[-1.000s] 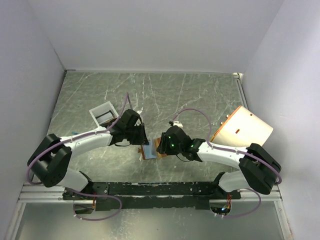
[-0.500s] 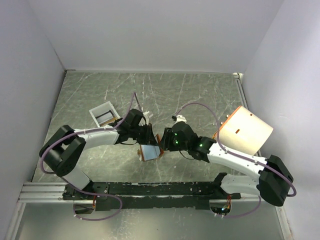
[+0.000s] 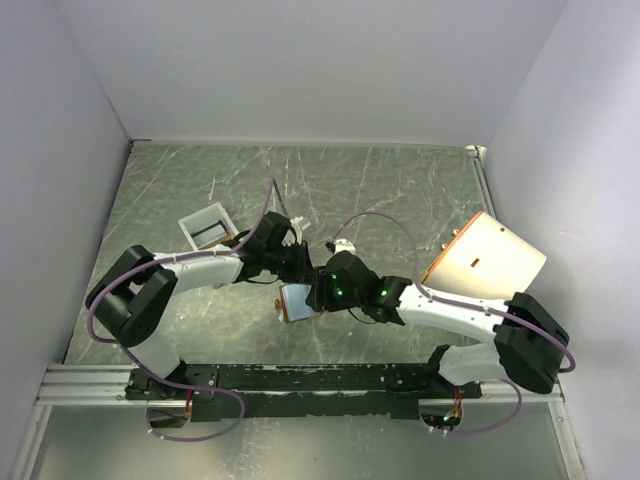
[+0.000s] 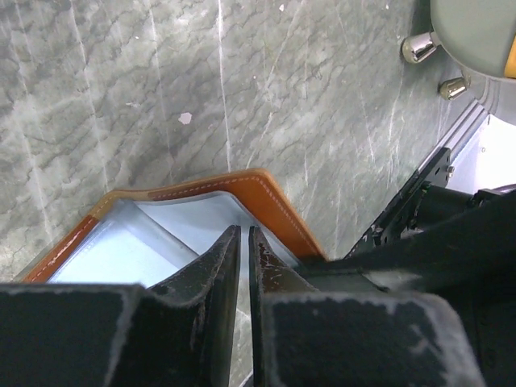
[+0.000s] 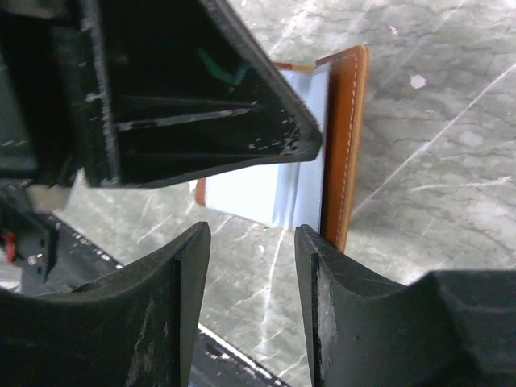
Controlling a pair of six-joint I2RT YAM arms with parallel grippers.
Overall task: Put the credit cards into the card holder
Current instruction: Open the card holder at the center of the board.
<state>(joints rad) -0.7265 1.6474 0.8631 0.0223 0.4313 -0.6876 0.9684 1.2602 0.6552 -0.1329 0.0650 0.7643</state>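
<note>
The card holder (image 3: 296, 301) lies open on the table, pale blue-grey inside up, with orange-brown edges. It also shows in the left wrist view (image 4: 266, 193) and the right wrist view (image 5: 343, 137). My left gripper (image 3: 300, 272) is shut with only a thin gap and nothing visible in it, its tips (image 4: 243, 232) over the holder's inside. My right gripper (image 3: 318, 292) is open and empty (image 5: 251, 234), right next to the holder's stitched right edge. No credit card shows clearly in any view.
A white tray (image 3: 204, 229) stands to the left with something dark inside. A large cream cylinder with an orange rim (image 3: 487, 262) lies at the right and also shows in the left wrist view (image 4: 472, 32). The arm rail runs along the near edge.
My right gripper has risen slightly, staying by the holder's right edge. My left gripper has reached a little further right over the holder.
</note>
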